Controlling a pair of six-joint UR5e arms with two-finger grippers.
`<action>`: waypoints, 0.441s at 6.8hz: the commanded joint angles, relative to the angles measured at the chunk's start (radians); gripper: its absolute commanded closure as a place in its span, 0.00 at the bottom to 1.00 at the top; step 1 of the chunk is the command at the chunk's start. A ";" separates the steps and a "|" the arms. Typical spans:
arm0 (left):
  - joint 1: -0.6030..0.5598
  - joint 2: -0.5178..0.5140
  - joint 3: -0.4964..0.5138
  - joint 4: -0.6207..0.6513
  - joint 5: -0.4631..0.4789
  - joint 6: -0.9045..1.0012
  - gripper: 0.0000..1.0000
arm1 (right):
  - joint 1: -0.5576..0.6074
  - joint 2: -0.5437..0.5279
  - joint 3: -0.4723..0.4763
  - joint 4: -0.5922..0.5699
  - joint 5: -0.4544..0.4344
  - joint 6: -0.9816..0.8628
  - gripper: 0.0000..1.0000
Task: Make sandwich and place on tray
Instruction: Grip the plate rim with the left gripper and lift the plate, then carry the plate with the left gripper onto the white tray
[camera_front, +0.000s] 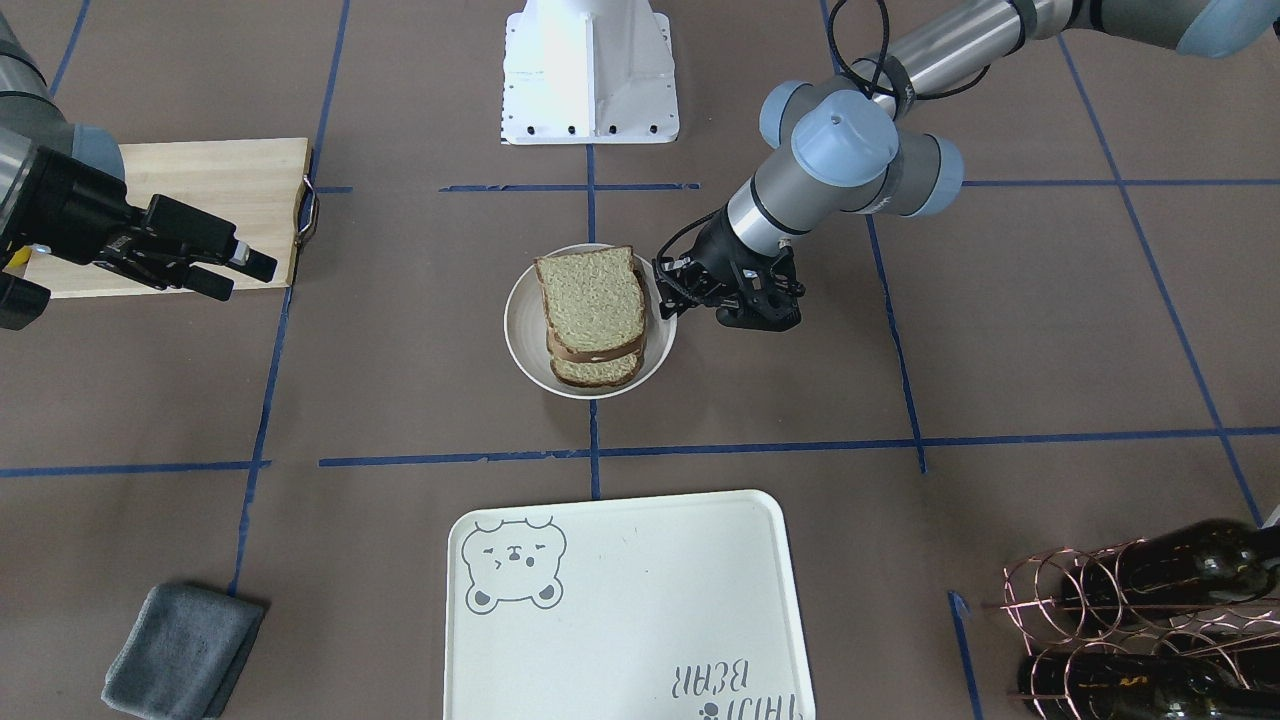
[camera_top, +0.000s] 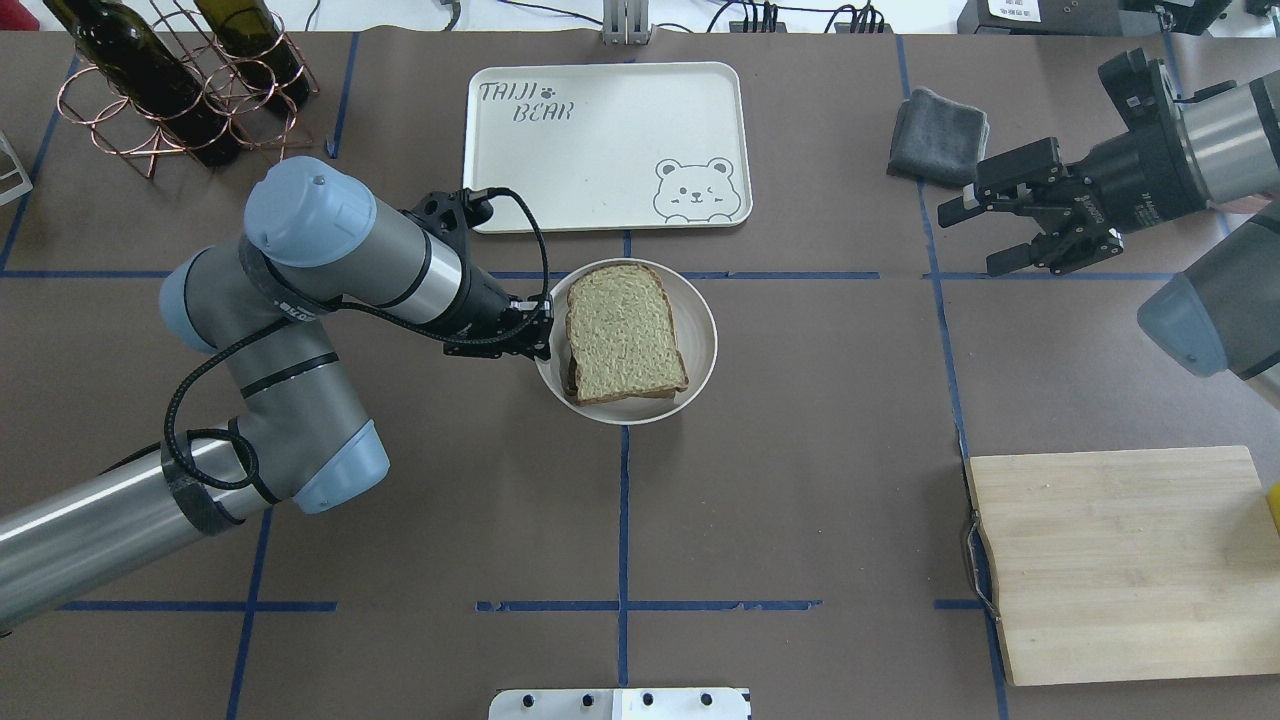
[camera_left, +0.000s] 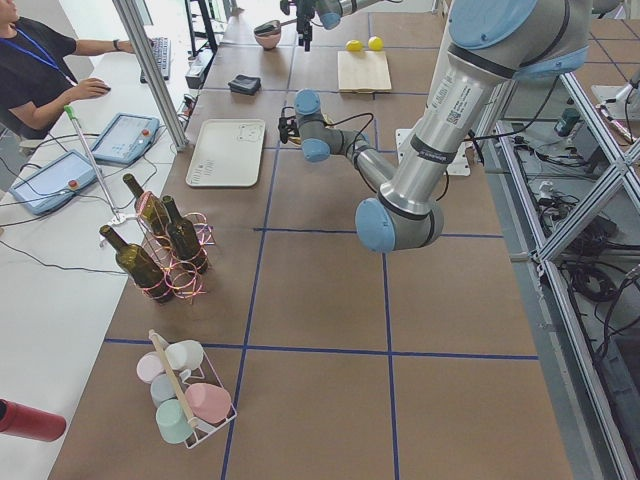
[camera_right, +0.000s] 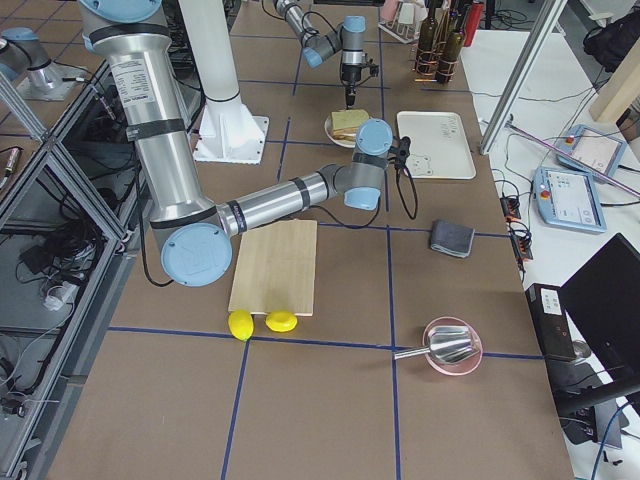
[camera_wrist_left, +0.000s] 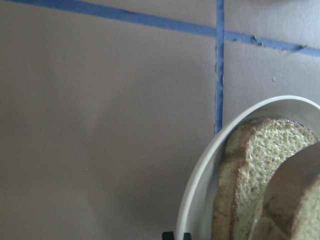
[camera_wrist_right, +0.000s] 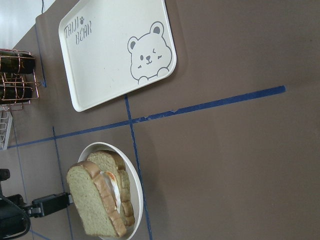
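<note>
I log: tan, dark-crusted wholemeal sandwich (camera_front: 590, 300), white egg between slices; left gripper (camera_top: 545, 335) fingers together, right gripper (camera_top: 985, 238) fingers apart.

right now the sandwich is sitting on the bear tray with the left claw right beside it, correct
No. The sandwich sits on the round white plate, not on the bear tray; the overhead view shows it. The left claw is right beside it, as you said.

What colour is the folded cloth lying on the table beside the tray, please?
The cloth is dark grey, clearest in the overhead exterior view.
</note>
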 joint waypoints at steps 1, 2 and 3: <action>-0.048 -0.094 0.105 -0.001 -0.002 -0.205 1.00 | 0.030 -0.018 -0.002 -0.001 0.031 -0.009 0.00; -0.060 -0.116 0.142 -0.004 0.006 -0.308 1.00 | 0.039 -0.022 -0.012 -0.007 0.015 -0.077 0.00; -0.064 -0.124 0.153 -0.011 0.020 -0.396 1.00 | 0.062 -0.025 -0.029 -0.027 -0.001 -0.148 0.00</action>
